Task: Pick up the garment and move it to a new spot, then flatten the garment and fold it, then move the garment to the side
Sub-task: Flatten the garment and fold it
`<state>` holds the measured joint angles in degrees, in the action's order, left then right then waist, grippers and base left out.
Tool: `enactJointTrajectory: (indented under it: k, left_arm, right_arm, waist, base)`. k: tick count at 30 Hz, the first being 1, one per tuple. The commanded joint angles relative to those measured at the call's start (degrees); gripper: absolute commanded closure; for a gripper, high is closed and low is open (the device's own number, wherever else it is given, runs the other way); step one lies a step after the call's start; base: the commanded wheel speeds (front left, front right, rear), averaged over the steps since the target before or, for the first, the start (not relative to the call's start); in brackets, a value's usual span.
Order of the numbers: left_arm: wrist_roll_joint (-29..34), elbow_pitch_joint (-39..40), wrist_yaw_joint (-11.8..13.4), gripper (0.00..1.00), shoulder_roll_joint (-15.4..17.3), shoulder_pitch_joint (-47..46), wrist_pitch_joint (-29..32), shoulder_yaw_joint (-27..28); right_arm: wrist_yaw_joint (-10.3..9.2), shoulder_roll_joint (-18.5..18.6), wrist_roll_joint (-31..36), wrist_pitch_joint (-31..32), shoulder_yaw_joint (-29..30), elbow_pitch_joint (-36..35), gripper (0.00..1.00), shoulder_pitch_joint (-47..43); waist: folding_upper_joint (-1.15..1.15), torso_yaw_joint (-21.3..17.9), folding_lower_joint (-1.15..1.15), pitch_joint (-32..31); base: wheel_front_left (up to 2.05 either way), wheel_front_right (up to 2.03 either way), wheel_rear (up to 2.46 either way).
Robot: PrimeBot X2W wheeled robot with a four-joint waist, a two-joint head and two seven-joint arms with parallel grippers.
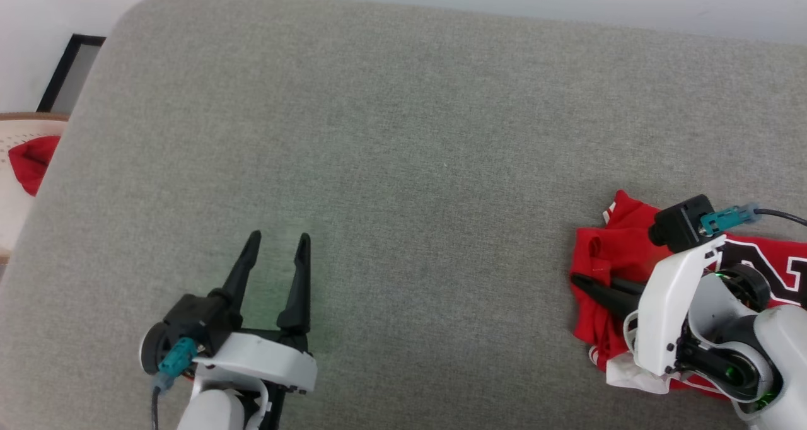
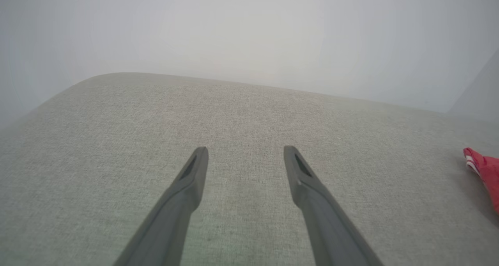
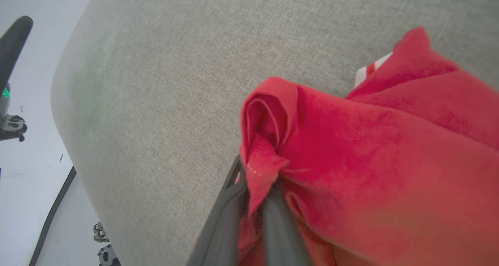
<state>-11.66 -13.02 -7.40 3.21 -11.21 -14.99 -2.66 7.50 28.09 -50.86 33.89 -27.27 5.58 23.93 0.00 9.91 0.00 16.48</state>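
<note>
The garment (image 1: 605,253), a red shirt with white trim and black print, lies crumpled at the right side of the grey table. My right gripper (image 1: 583,285) is shut on a pinched fold of its red cloth (image 3: 265,168), fingers pointing left in the head view. In the right wrist view the garment (image 3: 370,141) bunches around the closed fingers. A corner of the garment (image 2: 483,172) pokes in at the right edge of the left wrist view. My left gripper (image 1: 277,241) hovers open over bare table at the lower left, far from the garment, with nothing between its fingers (image 2: 195,176).
The grey fabric-covered table (image 1: 403,133) fills the scene, with rounded corners at the back left. Beyond its left edge a pale basket (image 1: 19,140) holds a red cloth scrap (image 1: 31,162), and a dark frame (image 1: 69,70) leans against the wall.
</note>
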Motion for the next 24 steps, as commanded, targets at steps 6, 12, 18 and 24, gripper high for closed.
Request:
enactJointTrajectory:
  k: [6, 12, 18, 24]
  left_arm:
    - [-0.94, -0.79, -0.13, 0.0, -0.12, 0.94, -0.2, 1.28]
    - [-2.01, -1.56, -0.13, 0.0, 0.96, 1.3, -0.2, 1.41]
    - [-2.22, -2.28, -0.13, 0.0, 2.44, 0.92, -0.2, 1.11]
    - [-2.5, -4.4, -0.13, 0.0, 3.29, 1.34, -0.2, 1.07]
  right_arm:
    - [-0.02, 0.12, -2.41, -4.3, -2.91, 1.38, 0.0, 2.37]
    - [-0.02, 0.83, -5.89, -6.32, -3.08, 0.46, 0.0, 2.84]
    - [-0.02, 2.92, -7.33, -13.18, -3.49, -0.19, 0.0, 3.2]
    - [-0.02, 4.94, -2.98, -28.21, -4.24, 5.81, 0.0, 2.03]
  waist:
    - [0.0, -1.57, 0.0, -1.6]
    - [0.0, -4.06, 0.0, -3.68]
    - [0.0, -7.67, 0.0, -5.14]
    - [0.0, -10.65, 0.0, -6.52]
  base:
    - [0.0, 0.0, 0.0]
    - [0.0, 0.0, 0.0]
    - [0.0, 0.0, 0.0]
    - [0.0, 0.0, 0.0]
